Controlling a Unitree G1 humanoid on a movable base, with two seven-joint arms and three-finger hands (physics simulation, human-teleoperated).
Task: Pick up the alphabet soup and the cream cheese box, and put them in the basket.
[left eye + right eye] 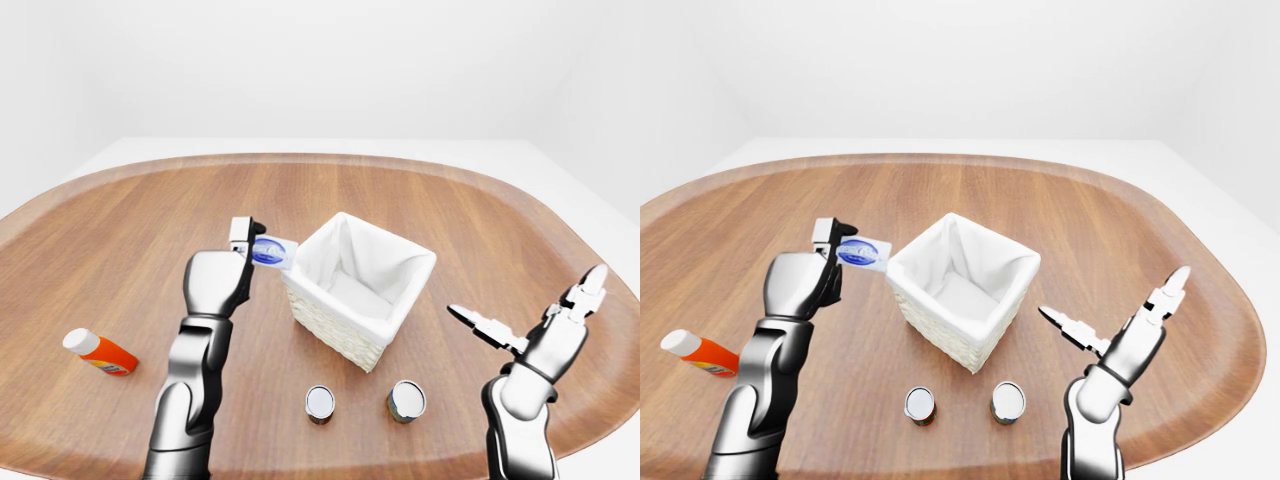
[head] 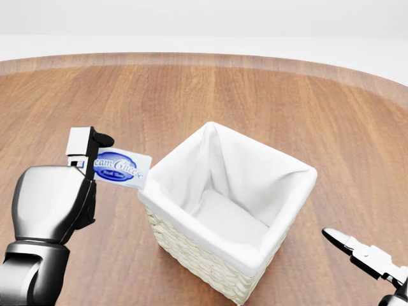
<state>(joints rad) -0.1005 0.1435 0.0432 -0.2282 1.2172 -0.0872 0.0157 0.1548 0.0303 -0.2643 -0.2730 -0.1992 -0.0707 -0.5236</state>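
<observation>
My left hand [image 2: 88, 152] is shut on the cream cheese box [image 2: 122, 167], a white carton with a blue oval logo. It holds the box in the air, and the box's right end reaches the left rim of the basket [image 2: 191, 255]. The basket is a square wicker one with a white cloth liner, and nothing shows inside it. Two upright cans [image 1: 320, 403] [image 1: 406, 400] stand below the basket in the left-eye view; their labels are hidden, so I cannot tell which is the alphabet soup. To the basket's right, my right hand [image 1: 530, 305] is open with its fingers spread.
An orange bottle with a white cap [image 1: 100, 352] lies on its side at the left of the round wooden table [image 1: 480, 210]. The table's rim curves well behind my right hand in the eye views.
</observation>
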